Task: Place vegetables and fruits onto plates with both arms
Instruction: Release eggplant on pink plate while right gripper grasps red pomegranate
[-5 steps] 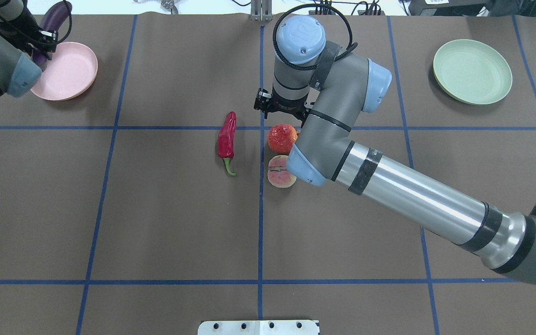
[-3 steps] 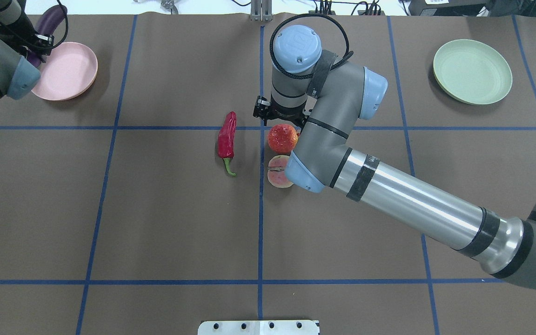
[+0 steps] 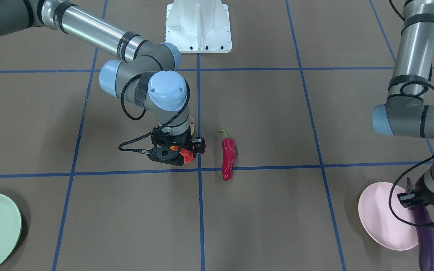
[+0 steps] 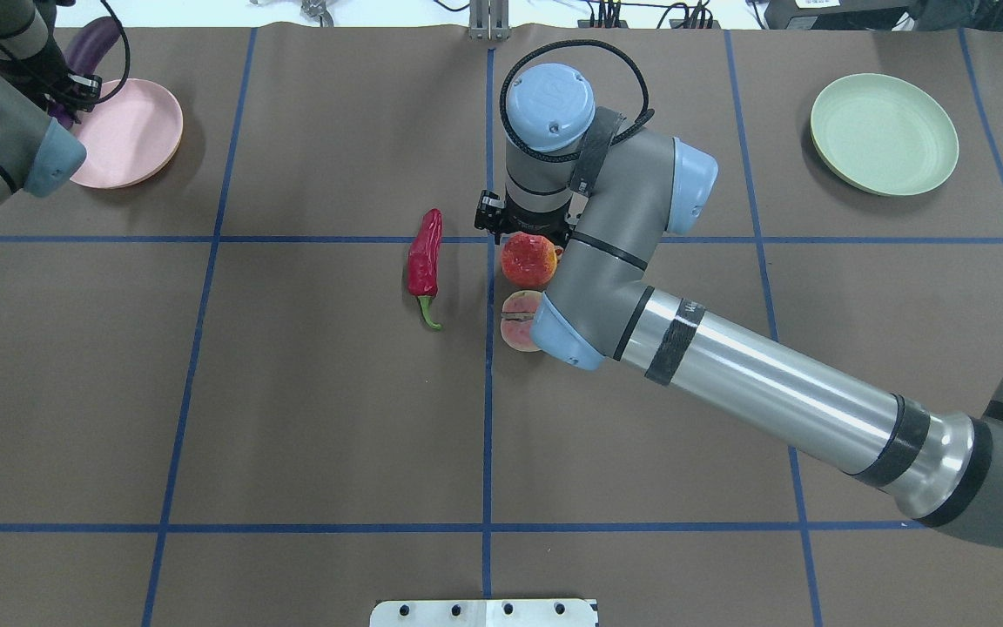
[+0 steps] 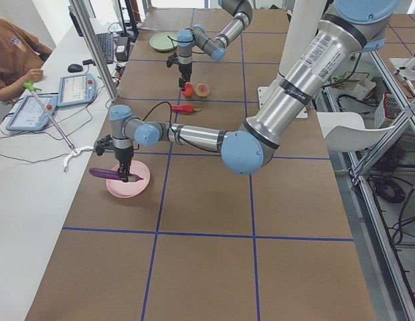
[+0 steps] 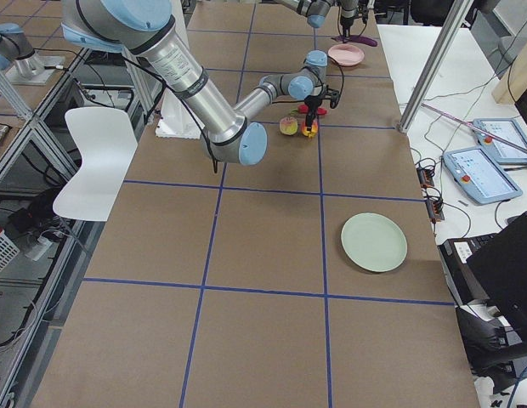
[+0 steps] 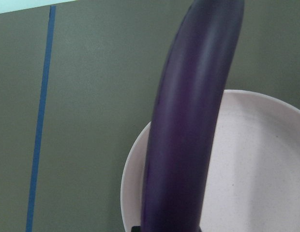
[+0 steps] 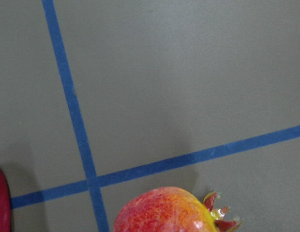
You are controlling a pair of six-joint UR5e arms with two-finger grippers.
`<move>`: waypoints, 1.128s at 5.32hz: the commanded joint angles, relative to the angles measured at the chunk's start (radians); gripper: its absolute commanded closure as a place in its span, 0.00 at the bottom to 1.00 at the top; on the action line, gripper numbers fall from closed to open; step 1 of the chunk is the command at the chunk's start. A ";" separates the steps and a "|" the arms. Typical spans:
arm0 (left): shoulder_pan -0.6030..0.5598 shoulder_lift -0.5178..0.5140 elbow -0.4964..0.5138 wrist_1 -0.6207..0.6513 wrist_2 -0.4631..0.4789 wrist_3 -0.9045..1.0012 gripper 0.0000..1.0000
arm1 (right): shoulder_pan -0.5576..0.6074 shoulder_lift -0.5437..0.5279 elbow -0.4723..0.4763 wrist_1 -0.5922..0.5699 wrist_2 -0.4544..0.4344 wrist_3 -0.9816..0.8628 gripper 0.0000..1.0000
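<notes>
My left gripper (image 3: 422,210) is shut on the purple eggplant (image 3: 426,233) and holds it over the outer rim of the pink plate (image 3: 379,218). In the left wrist view the eggplant (image 7: 193,121) hangs above the plate (image 7: 256,169). My right gripper (image 3: 171,156) is right over the pomegranate (image 4: 528,259) and looks open. Its fingers are mostly hidden by the wrist. The pomegranate (image 8: 164,212) fills the bottom of the right wrist view. The peach (image 4: 516,322) lies just in front of the pomegranate, half under the right arm. The red chili pepper (image 4: 425,257) lies to their left. The mint green plate (image 4: 885,132) is bare.
The white base block (image 3: 198,26) sits at the robot's side of the table. Blue tape lines (image 4: 488,392) cross the brown table cover. The right forearm (image 4: 763,383) stretches across the right middle of the table.
The right wrist has moved down and toward the robot, closer over the pomegranate. The left arm has shifted further left with the eggplant in its grip.
</notes>
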 commanded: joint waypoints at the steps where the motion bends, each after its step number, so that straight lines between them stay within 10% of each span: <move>1: 0.005 0.018 0.005 -0.059 0.032 0.058 0.00 | 0.000 -0.001 -0.008 0.002 -0.001 -0.001 0.02; 2: 0.002 0.018 -0.005 -0.061 0.032 0.059 0.00 | 0.000 0.002 -0.017 0.005 -0.001 -0.001 0.11; 4: -0.006 0.015 -0.061 -0.044 0.024 0.049 0.00 | 0.000 0.007 -0.005 0.009 -0.001 0.008 0.90; 6: 0.005 -0.002 -0.159 -0.032 -0.137 0.007 0.00 | 0.054 0.007 0.059 -0.003 0.010 0.054 1.00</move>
